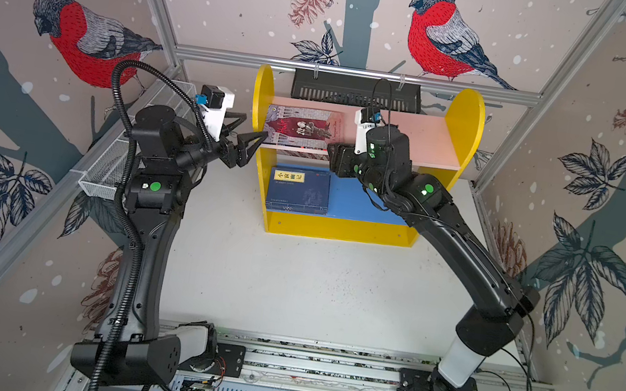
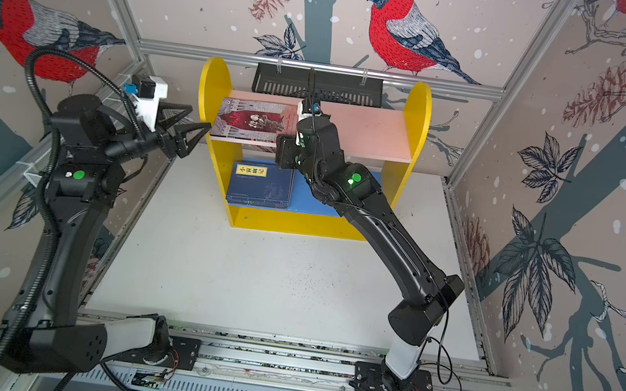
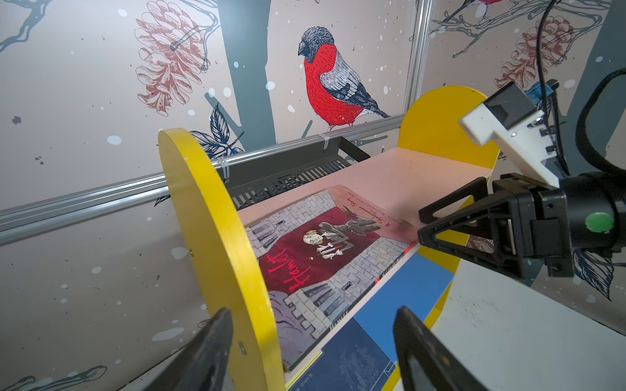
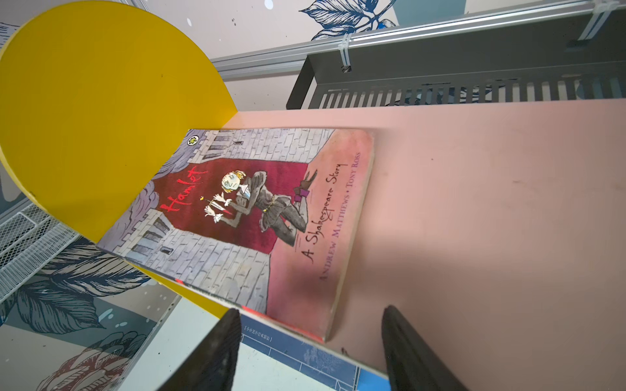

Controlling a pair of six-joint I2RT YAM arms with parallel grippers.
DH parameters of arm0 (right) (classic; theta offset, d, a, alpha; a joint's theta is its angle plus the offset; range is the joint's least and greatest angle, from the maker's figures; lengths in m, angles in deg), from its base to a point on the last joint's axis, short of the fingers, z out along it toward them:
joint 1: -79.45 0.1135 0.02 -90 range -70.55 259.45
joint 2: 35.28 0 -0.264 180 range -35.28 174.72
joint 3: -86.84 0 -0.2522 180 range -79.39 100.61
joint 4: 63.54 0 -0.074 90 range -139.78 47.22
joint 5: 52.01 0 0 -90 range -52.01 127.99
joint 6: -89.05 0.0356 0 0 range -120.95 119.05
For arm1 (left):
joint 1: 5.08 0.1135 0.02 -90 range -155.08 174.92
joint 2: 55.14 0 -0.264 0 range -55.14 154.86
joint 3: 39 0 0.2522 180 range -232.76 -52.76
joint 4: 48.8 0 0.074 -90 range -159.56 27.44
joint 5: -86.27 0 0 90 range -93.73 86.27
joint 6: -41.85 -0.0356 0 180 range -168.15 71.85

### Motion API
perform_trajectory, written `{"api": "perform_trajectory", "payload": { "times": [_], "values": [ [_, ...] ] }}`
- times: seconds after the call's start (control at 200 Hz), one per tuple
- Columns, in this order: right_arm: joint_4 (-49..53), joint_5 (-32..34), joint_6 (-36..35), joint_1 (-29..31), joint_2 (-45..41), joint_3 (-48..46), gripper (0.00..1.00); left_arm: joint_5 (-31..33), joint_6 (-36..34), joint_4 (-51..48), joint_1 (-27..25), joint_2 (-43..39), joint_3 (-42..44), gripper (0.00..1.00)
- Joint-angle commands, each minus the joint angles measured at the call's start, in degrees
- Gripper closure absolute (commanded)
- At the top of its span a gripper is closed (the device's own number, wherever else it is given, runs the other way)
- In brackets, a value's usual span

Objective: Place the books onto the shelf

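Observation:
The shelf (image 1: 466, 122) stands at the back of the table, with yellow sides, a pink upper board and a blue lower board. The red-and-grey Hamlet book (image 1: 302, 127) lies flat on the pink board, against the left side panel (image 3: 203, 220). A dark navy book (image 1: 298, 190) with a yellow label lies on the blue board below. My left gripper (image 1: 242, 139) is open and empty just outside the left panel. My right gripper (image 4: 311, 352) is open and empty at the Hamlet book's (image 4: 244, 210) front right corner, not touching it. The navy book (image 4: 305, 352) shows between its fingers.
A black slotted basket (image 1: 356, 91) hangs on the rail behind the shelf. A white wire-mesh tray (image 1: 109, 170) is fixed to the left wall beside my left arm. The white tabletop (image 1: 310, 288) stretches in front of the shelf.

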Motion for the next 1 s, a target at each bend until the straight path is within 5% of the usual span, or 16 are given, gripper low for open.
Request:
{"api": "perform_trajectory", "payload": {
  "times": [0.0, 0.995],
  "values": [
    [0.8, -3.1, 1.9, -0.3, -0.2, 0.2, 0.33, -1.4, 0.1, 0.8, 0.1, 0.0, -0.1, 0.25],
    [2.8, -11.1, 5.2, -1.2, 2.4, 3.6, 0.33, -2.0, 1.8, 2.9, 0.1, 0.1, 1.2, 0.25]
  ]
}}
